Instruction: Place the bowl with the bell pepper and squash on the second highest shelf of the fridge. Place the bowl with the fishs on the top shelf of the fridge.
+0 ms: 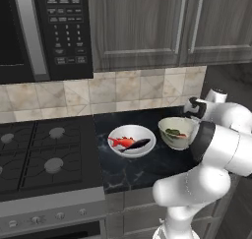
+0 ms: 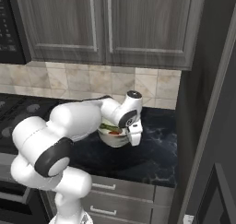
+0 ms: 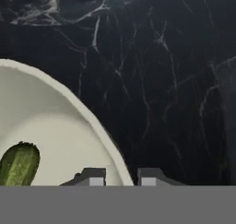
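Tool [image 3: 121,179] fingers straddle the rim of the vegetable bowl [image 3: 50,126] in the hand view, one tip inside the pale wall and one outside over the black marbled counter [image 3: 175,80], the gap between them narrow with the rim running through it; whether the pads already press on the rim I cannot tell. Inside that bowl, near the inner finger, the squash [image 3: 18,165] lies with its long axis slanting from the picture's lower left up toward the right, its rounded end pointing toward the rim. In the left base view the same bowl [image 1: 176,133] sits on the counter [image 1: 147,171] just left of and behind the white arm's dark elbow band, the squash [image 1: 173,132] showing as a dark green streak and the bell pepper [image 1: 181,134] as a red spot touching it. Just beside it, to the left, stands the shallower white bowl with the fishs [image 1: 127,143]: the red one points left, the dark one slants up to the right, the two crossing near the middle. A black stove [image 1: 44,159] lies left of the counter; beyond are the tiled backsplash [image 1: 123,88], a microwave [image 1: 44,31] and dark wood cabinets [image 1: 147,26]. In the right base view the wrist hangs over the vegetable bowl [image 2: 113,136].
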Tool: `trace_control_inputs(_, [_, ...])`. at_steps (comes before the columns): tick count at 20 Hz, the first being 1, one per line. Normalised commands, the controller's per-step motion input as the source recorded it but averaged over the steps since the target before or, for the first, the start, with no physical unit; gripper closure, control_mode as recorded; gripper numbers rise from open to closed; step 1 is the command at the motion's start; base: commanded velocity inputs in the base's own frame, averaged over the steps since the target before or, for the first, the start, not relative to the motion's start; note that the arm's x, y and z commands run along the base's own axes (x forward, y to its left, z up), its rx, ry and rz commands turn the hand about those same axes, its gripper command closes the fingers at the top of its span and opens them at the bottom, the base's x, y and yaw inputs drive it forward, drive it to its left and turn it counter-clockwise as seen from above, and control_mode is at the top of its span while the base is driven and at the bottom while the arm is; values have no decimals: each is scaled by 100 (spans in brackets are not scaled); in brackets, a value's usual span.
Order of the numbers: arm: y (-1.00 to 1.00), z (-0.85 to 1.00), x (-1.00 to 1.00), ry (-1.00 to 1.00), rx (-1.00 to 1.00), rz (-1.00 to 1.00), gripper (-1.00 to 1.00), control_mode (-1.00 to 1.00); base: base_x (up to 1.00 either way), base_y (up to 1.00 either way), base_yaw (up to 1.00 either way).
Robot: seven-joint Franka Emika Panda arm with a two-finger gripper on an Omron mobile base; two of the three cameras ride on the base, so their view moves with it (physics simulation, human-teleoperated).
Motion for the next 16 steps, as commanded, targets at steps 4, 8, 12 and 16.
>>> trace_control_inputs(4, [27, 61, -77, -26, 0, 0, 100, -100, 0, 0, 0])
trace_control_inputs(8, [39, 94, -68, -27, 0, 0, 100, -100, 0, 0, 0])
trace_control_inputs(12, [56, 100, -59, -26, -1, -1, 100, -100, 0, 0, 0])
trace_control_inputs(16, [57, 100, -53, -26, -4, -5, 100, -100, 0, 0, 0])
